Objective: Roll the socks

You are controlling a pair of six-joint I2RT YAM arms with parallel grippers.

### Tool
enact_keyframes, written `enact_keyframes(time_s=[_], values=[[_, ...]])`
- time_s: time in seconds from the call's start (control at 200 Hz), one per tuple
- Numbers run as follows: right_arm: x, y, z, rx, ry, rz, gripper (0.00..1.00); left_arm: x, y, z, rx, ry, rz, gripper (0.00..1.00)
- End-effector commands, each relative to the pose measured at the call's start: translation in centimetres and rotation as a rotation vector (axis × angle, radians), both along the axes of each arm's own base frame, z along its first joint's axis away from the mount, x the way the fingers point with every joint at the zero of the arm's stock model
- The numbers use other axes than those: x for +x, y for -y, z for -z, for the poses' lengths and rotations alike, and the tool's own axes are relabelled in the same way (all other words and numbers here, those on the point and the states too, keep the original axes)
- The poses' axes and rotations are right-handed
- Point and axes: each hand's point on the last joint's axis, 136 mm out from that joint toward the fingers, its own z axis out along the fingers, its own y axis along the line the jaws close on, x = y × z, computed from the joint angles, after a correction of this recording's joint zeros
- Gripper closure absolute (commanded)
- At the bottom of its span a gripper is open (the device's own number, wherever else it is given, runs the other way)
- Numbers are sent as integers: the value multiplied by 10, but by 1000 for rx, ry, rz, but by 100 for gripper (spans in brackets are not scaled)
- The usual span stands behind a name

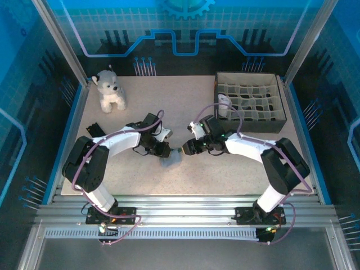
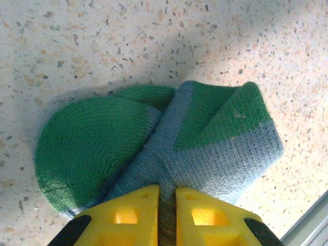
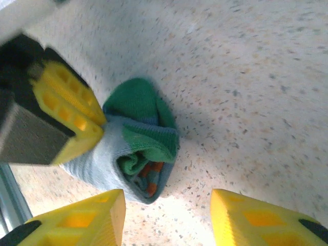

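Note:
The teal-green sock (image 1: 171,160) lies rolled into a bundle on the speckled table, between the two grippers. Its green toe and grey-blue band (image 2: 215,154) face the left wrist camera, and orange cuff fabric (image 3: 151,177) shows inside the roll's open end. My left gripper (image 2: 167,188) is shut on the grey-blue band, its yellow fingers (image 3: 72,110) pinching the roll's far side. My right gripper (image 3: 166,207) is open just in front of the roll's end, touching nothing. A white item (image 1: 224,105), probably the white sock, sits at the divided box's left edge.
A dark box with a white grid of dividers (image 1: 250,101) stands at the back right. At the back left sits a white-grey plush dog (image 1: 109,90). The table's metal front rail (image 2: 307,225) runs close to the sock.

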Motion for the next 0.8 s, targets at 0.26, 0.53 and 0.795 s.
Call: enact_keyframes(time_s=[0.26,0.53,0.795], values=[[-38,-1,-15,77,-225,326,50,-10,-12,9,117,-48,-284,87],[-53,-31,4,124,-354,363,50,-20,-15,13,82,-127,-480,90],[-49,-44,27,107,-422,375,52,-26,-12,15,28,-164,-523,90]])
